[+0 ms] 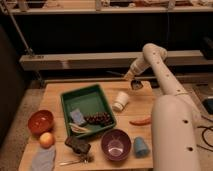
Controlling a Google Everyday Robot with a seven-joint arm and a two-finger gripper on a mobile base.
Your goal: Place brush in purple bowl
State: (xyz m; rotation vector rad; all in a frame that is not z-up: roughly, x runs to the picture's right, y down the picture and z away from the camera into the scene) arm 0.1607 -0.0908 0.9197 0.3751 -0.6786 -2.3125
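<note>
My gripper (pixel 134 83) hangs above the table's back right corner, at the end of the white arm (pixel 165 85). It is shut on the brush (pixel 116 74), whose thin black handle sticks out to the left, in the air above the table's back edge. The brush's head shows just right of and below the gripper. The purple bowl (pixel 116 145) stands upright and empty at the table's front, right of centre, well in front of the gripper.
A green tray (pixel 75 97) holding grapes and a blue sponge sits mid-table. A white cup (pixel 120 101) lies beside it. A blue cup (pixel 141 146), an orange carrot-like piece (pixel 141 121), a red-orange bowl (pixel 40 121), an orange fruit (pixel 46 140), a dark block (pixel 77 145), a metal utensil (pixel 75 161) and a grey cloth (pixel 42 159) also lie on the table.
</note>
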